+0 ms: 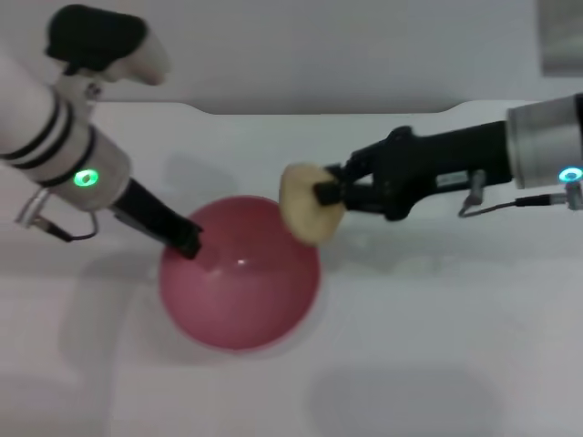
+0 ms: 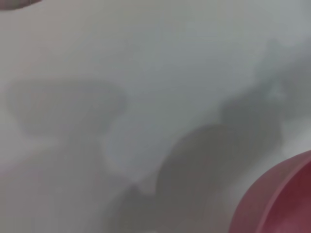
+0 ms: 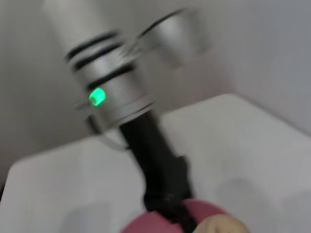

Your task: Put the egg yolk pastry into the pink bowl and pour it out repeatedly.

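Note:
The pink bowl (image 1: 239, 273) is held up above the white table in the head view; part of its rim also shows in the left wrist view (image 2: 277, 199) and the right wrist view (image 3: 155, 224). My left gripper (image 1: 187, 241) is shut on the bowl's left rim. The egg yolk pastry (image 1: 305, 205), a pale beige lump, hangs just above the bowl's right rim, with my right gripper (image 1: 328, 194) shut on it. A sliver of the pastry (image 3: 221, 225) shows in the right wrist view, behind which stands the left arm (image 3: 116, 92).
The white table (image 1: 437, 346) stretches around the bowl, with its far edge against a grey wall (image 1: 364, 45). A grey object (image 1: 560, 36) sits at the top right corner.

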Controlling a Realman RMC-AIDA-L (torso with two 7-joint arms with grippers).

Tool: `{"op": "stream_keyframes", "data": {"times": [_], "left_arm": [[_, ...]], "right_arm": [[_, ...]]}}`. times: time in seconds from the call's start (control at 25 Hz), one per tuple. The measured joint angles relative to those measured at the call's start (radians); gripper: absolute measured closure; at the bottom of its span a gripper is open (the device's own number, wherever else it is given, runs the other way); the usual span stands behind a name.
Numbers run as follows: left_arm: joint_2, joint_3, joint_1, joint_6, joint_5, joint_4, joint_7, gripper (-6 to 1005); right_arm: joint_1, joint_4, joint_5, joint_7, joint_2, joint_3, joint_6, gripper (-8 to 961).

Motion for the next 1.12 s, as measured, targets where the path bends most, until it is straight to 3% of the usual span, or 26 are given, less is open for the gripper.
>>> {"op": "stream_keyframes", "data": {"times": [0.16, 0.32, 0.6, 0.8, 0.88, 1.12], "left_arm": [[-0.005, 0.055, -0.042, -0.015, -0.007, -0.019, -0.025, 1000], [-0.008, 0.087, -0.063, -0.022, -0.009, -0.030, -0.045, 1000], [-0.008, 0.093, -0.060, -0.035, -0.011, -0.030, -0.061, 1000], [-0.004, 0.090, -0.048, -0.072, -0.011, -0.041, -0.063, 1001], [-0.003, 0.087, -0.044, -0.085, -0.008, -0.041, -0.062, 1001], [0.004, 0.063, 0.013, -0.161, -0.008, -0.015, -0.051, 1000]], "right_arm": [[0.033, -0.045, -0.087, 0.001, 0.023, -0.063, -0.013, 787], [0.080, -0.048, -0.153, 0.012, 0.025, -0.170, -0.004, 831], [0.098, -0.064, -0.223, 0.078, 0.029, -0.224, 0.050, 764], [0.082, -0.105, -0.219, 0.086, 0.030, -0.176, 0.052, 549], [0.074, -0.118, -0.219, 0.103, 0.030, -0.146, 0.051, 512], [0.026, -0.135, -0.249, 0.198, 0.026, 0.080, 0.058, 399]]}}
